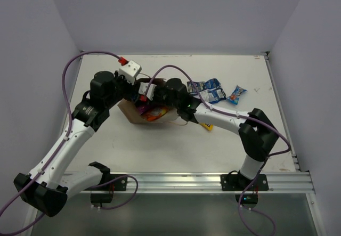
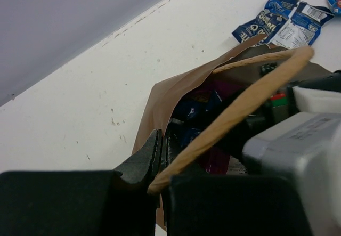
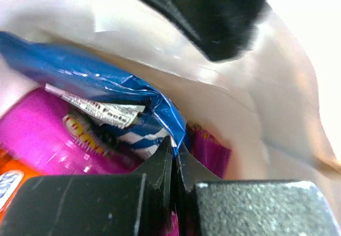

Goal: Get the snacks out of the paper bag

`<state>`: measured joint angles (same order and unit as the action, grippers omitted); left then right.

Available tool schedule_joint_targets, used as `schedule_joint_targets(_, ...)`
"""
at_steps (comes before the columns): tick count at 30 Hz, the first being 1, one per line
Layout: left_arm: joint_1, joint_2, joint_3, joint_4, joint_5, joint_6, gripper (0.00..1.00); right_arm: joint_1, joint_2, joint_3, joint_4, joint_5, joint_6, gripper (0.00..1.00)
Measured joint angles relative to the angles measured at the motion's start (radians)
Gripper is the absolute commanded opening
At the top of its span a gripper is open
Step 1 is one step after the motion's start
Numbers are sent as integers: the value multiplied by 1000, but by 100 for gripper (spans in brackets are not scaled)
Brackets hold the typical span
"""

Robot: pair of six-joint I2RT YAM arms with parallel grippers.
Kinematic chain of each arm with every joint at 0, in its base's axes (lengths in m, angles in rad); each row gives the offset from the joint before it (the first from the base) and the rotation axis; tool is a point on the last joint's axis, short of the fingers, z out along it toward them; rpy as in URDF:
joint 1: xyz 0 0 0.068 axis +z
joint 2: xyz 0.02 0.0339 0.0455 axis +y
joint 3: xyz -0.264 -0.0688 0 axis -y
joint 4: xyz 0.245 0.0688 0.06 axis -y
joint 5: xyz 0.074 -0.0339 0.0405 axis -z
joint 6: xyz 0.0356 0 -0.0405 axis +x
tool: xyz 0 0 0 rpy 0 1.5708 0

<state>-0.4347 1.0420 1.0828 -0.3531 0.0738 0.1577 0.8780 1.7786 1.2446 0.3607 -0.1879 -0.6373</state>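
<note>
The brown paper bag [image 1: 129,113] stands upright mid-table, mouth up, with orange and magenta snacks [image 1: 154,112] showing in it. My left gripper [image 2: 162,145] is shut on the bag's rim by its tan handle [image 2: 240,108]. My right gripper [image 3: 176,153] is inside the bag, shut on a corner of a blue-white packet [image 3: 106,84]. Under that packet lie a magenta pouch [image 3: 48,135], a second magenta pouch [image 3: 210,148] and an orange packet [image 3: 8,180]. The bag wall [image 3: 256,113] surrounds them.
A blue chip bag [image 1: 208,90] and a small blue wrapper [image 1: 237,94] lie on the table right of the paper bag. A yellow bar [image 1: 209,126] peeks from under my right arm. The chip bag also shows in the left wrist view [image 2: 282,20]. Walls close in the table.
</note>
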Motion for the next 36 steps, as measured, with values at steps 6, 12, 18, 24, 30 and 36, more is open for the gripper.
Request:
schedule_joint_targets(6, -5, 0, -1, 7, -72, 0, 0, -1, -172, -35, -90, -38, 28, 0)
schedule_joint_targets(12, -5, 4, -1, 13, -164, 0, 0, -1, -394, -39, -160, -58, 48, 0)
schedule_joint_targets(18, -5, 3, -1, 14, -218, 2, 0, 0, -611, -60, -249, -26, 87, 0)
schedule_joint_targets(24, -5, -3, -3, 13, -259, 3, 0, -56, -771, -63, -331, 116, 154, 0)
schedule_joint_targets(30, -5, -43, -32, 9, -301, 3, 0, -220, -801, -81, -373, 224, 270, 0)
schedule_joint_targets(36, -5, -109, -64, -16, -325, 19, 0, -324, -657, -68, -397, 245, 357, 0)
